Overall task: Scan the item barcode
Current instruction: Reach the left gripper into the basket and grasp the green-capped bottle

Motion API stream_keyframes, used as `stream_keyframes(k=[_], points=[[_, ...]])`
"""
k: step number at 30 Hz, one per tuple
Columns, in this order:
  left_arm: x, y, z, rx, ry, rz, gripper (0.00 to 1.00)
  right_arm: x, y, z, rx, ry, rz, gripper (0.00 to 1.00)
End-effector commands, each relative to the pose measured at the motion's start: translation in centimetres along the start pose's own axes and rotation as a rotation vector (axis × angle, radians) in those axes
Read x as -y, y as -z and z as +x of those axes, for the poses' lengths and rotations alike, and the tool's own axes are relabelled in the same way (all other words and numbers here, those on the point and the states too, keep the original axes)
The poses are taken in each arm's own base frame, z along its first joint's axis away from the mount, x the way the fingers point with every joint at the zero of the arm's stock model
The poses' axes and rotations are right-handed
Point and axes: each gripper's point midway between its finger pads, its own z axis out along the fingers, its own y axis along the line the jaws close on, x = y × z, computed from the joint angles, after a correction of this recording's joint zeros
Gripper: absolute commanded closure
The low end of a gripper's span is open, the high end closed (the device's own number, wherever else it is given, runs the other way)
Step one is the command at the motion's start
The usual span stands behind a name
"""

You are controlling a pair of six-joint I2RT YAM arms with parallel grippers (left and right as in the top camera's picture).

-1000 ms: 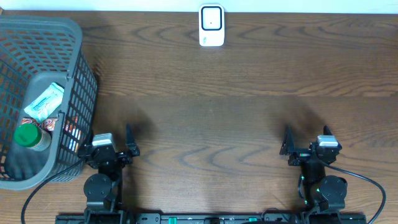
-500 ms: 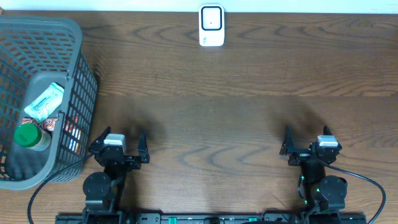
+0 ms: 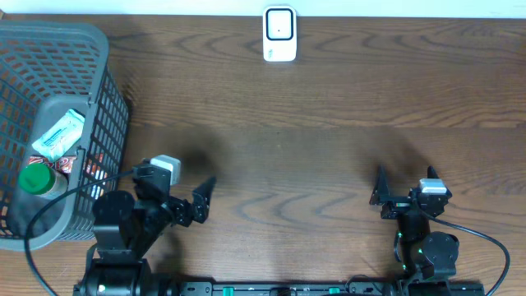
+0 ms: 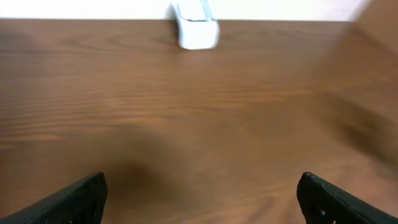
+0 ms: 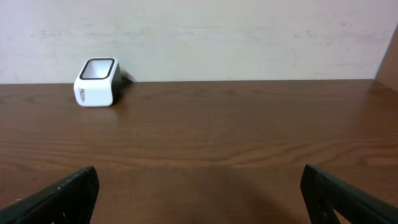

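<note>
Spread wide at the left fingers [image 4: 74, 199], with nothing pinched and only bare desk [image 4: 199, 124] between the two dark tips. Same at the right fingers [image 5: 62, 196]: parted to the edges of the wrist view, empty, well above the wood. From overhead, angled toward the middle of the desk on the left arm [image 3: 123, 226], just beside the near corner of a grey mesh basket [image 3: 115, 123]. Squared toward the far edge on the right arm [image 3: 427, 247], well apart from the other. Beyond both, against the far edge by the wall, standing upright: a small white scanner [image 3: 279, 34] with a dark window on its face, in sight of both wrist cameras, blurred in the left one. Inside the basket at the desk's left end, the items to scan: a teal-and-white packet [image 3: 59, 134] lying slanted, a green-lidded jar [image 3: 36, 178] just beside it, and something red and white [image 3: 92, 171] against the wall nearest the left arm, too hidden to name. Untouched by either set of fingers.
</note>
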Motion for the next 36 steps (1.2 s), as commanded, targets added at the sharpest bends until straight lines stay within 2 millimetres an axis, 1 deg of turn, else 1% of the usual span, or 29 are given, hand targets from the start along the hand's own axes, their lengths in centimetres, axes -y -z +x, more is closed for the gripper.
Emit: stream_keyframes(k=[1, 2, 4, 7, 10, 15, 17, 19, 21, 23, 24, 27, 29, 31, 32, 36], points=[[4.3, 0.4, -0.2, -0.018, -0.003, 0.255, 0.02, -0.1, 0.0, 0.2, -0.006, -0.012, -0.004, 0.01], [4.8, 0.4, -0.1, -0.034, 0.025, 0.286, 0.02, -0.1, 0.0, 0.2, -0.006, -0.012, -0.004, 0.01], [4.8, 0.4, 0.0, -0.063, 0.062, 0.285, 0.02, -0.1, 0.0, 0.2, -0.006, -0.012, -0.004, 0.01], [4.6, 0.6, -0.7, -0.096, 0.083, 0.263, 0.02, -0.1, 0.0, 0.2, -0.006, -0.012, -0.004, 0.01], [4.1, 0.8, -2.6, -0.114, 0.093, 0.221, 0.02, -0.1, 0.0, 0.2, -0.006, -0.012, -0.004, 0.01], [3.3, 1.7, -6.8, -0.146, 0.108, 0.125, 0.02, -0.1, 0.0, 0.2, -0.006, -0.012, -0.004, 0.01], [3.4, 2.3, -8.1, -0.170, 0.111, 0.115, 0.02, -0.1, 0.0, 0.2, -0.006, -0.012, -0.004, 0.01], [3.7, 2.8, -8.5, -0.185, 0.080, 0.117, 0.02, -0.1, 0.0, 0.2, -0.006, -0.012, -0.004, 0.01], [3.7, 2.8, -8.9, -0.167, 0.033, 0.121, 0.02, -0.1, 0.0, 0.2, -0.006, -0.012, -0.004, 0.01], [3.5, 2.7, -9.6, -0.141, 0.026, 0.114, 0.02, -0.1, 0.0, 0.2, -0.006, -0.012, -0.004, 0.01], [3.1, 2.6, -10.0, -0.128, 0.048, 0.085, 0.02, -0.1, 0.0, 0.2, -0.006, -0.012, -0.004, 0.01], [0.1, 2.9, -11.6, -0.090, 0.150, -0.102, 0.02, -0.1, 0.0, 0.2, -0.006, -0.012, -0.004, 0.01], [-1.2, 3.3, -12.8, -0.069, 0.183, -0.184, 0.02, -0.1, 0.0, 0.2, -0.006, -0.012, -0.004, 0.01], [-1.5, 3.6, -14.1, -0.060, 0.196, -0.216, 0.02, -0.1, 0.0, 0.2, -0.006, -0.012, -0.004, 0.01], [-1.8, 3.9, -15.4, -0.056, 0.195, -0.242, 0.02, -0.1, 0.0, 0.2, -0.006, -0.012, -0.004, 0.01], [-3.5, 4.9, -18.9, -0.043, 0.232, -0.359, 0.02, -0.1, 0.0, 0.2, -0.006, -0.012, -0.004, 0.01]])
